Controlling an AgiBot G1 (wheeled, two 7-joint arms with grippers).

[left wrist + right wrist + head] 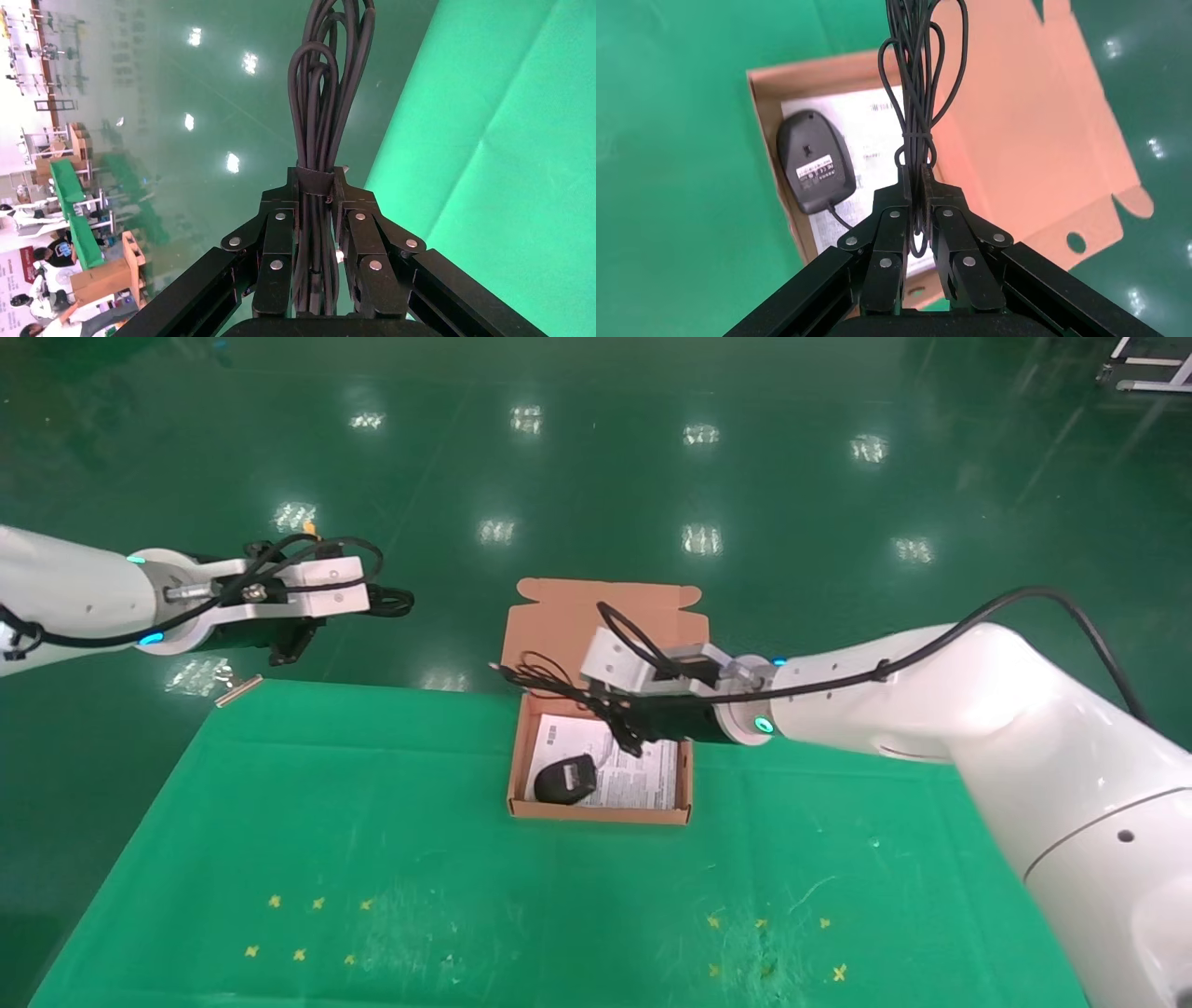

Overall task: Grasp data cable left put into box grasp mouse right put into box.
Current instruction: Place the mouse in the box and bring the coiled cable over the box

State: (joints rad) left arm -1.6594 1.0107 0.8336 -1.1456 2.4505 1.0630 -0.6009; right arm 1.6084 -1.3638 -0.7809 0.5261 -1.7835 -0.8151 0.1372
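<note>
Left gripper [386, 601] up off the table's [279, 822] far-left corner, out over the green floor [652, 477], jaws pinching the data cable [320, 133] at its wrapped band. Bundle sticks straight out past the fingertips [281, 203], well clear of the box [601, 812].

Right gripper [916, 184] over the box, near the back wall by the raised flap lid [568, 617]. Jaws pressed onto the mouse's thin cord [919, 77], gripped where the loops are bunched; loose loops spill up and out toward the flap and over the box's far-left corner.

Mouse [565, 778] already inside the box, lying near the front-left corner on the white leaflet [643, 775]. Flipped belly-up in the right wrist view: label side visible. Cord runs from the mouse body up to the right jaws; not clear whether slack or taut.

Short pale strip [238, 691] sitting at the table's far-left edge, below the left gripper.
</note>
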